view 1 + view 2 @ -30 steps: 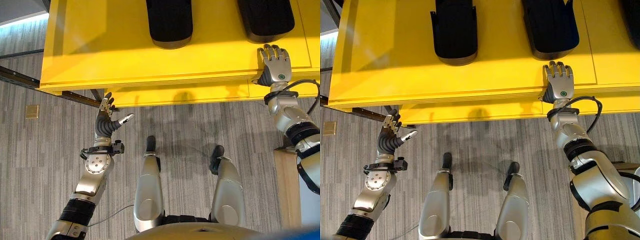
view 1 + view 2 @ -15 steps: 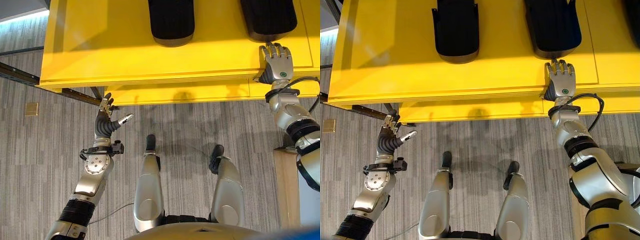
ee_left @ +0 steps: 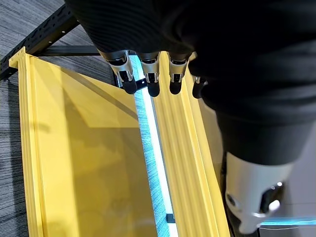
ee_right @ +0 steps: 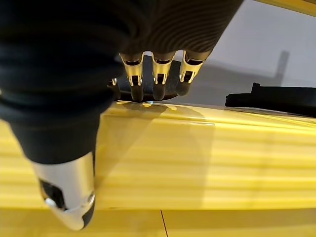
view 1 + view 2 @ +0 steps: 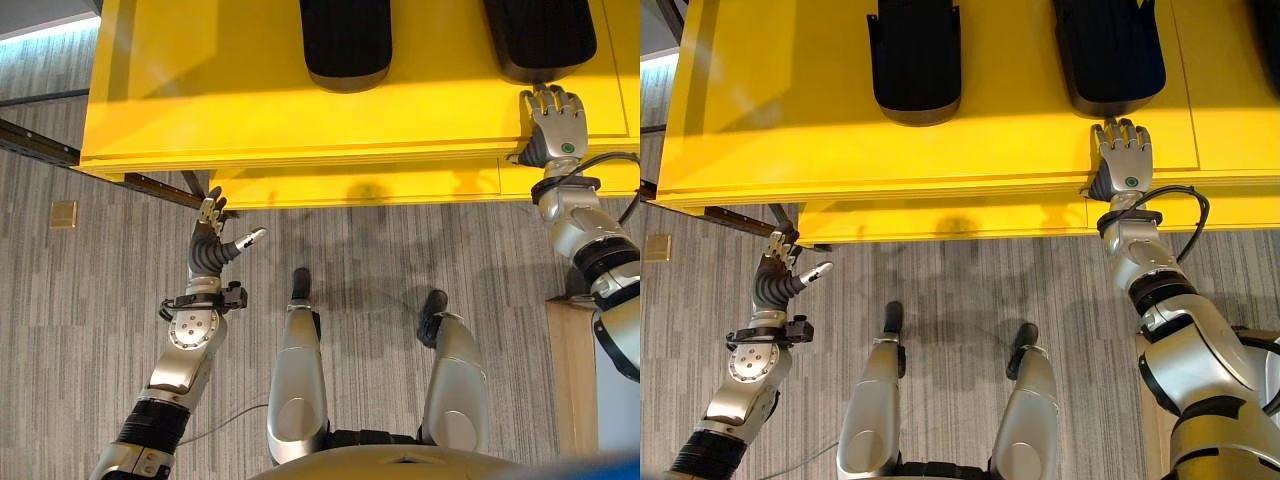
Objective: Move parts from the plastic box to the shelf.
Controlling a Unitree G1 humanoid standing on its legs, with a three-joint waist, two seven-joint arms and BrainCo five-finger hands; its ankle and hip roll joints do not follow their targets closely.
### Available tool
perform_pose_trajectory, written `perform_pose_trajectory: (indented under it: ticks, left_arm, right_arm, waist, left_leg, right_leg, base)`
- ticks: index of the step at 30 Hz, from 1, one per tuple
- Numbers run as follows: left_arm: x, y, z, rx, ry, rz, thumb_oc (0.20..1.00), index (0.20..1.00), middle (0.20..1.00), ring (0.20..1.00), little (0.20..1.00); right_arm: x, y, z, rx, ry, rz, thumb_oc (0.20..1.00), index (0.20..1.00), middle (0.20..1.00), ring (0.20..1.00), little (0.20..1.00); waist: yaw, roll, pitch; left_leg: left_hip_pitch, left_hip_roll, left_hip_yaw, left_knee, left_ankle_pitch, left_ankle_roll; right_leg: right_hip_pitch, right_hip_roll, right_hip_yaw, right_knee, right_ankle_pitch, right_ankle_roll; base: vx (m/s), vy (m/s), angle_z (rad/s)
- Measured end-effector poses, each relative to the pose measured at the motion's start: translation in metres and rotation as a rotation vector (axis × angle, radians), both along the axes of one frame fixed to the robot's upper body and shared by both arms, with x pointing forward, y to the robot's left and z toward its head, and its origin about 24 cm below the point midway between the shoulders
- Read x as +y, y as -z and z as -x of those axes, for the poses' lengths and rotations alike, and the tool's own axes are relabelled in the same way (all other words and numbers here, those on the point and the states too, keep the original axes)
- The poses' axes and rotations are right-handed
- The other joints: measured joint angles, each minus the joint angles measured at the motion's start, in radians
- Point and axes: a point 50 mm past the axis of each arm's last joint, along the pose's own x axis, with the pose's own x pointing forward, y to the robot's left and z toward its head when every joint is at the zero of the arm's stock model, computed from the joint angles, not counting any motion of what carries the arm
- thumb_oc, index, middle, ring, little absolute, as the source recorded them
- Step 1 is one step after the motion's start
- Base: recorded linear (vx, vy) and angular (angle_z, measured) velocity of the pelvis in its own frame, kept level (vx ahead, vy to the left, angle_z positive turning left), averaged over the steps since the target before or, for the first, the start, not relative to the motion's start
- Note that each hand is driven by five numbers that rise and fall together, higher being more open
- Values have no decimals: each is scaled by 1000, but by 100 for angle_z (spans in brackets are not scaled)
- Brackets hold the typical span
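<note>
On the yellow shelf (image 5: 240, 90), our right hand (image 5: 556, 130) has edged forward, fingers straight, tips touching a black part (image 5: 540, 38). Another black part (image 5: 345, 42) lies well apart. Our left hand (image 5: 212, 243) stays open over the floor (image 5: 70, 300).

Bare yellow shelf (image 5: 200, 90) between black parts (image 5: 345, 40)
</note>
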Motion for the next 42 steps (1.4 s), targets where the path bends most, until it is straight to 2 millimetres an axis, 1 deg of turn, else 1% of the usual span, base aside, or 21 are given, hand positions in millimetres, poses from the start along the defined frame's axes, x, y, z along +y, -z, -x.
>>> perform_pose_trajectory:
  ticks: [14, 19, 42]
  left_arm:
    - [2, -1, 0, -3, -9, 9, 1000, 1000, 1000, 1000, 1000]
    - [3, -1, 0, -3, -11, 9, 1000, 1000, 1000, 1000, 1000]
    - [4, -1, 1, -3, -15, 15, 1000, 1000, 1000, 1000, 1000]
  right_arm:
    - [-1, -5, -2, 19, 7, 3, 1000, 1000, 1000, 1000, 1000]
    - [-2, -5, -2, 18, 8, -10, 1000, 1000, 1000, 1000, 1000]
    - [-2, -7, -3, 25, 14, -8, 1000, 1000, 1000, 1000, 1000]
  waist:
    - [4, -12, 8]
    - [2, -13, 9]
    - [4, -15, 10]
  left_leg:
    - [-6, 0, -9, 0, 5, -3]
    - [-17, 0, -19, 0, 9, -2]
    - [-21, 0, -28, 1, 12, -2]
  right_leg:
    - [0, 0, -7, 3, -1, -1]
    - [-1, 0, -16, 3, -1, -2]
    - [-1, 3, -22, 3, 2, -5]
  base:
    - [0, 0, 0]
    - [-4, 5, 4]
    - [0, 0, 0]
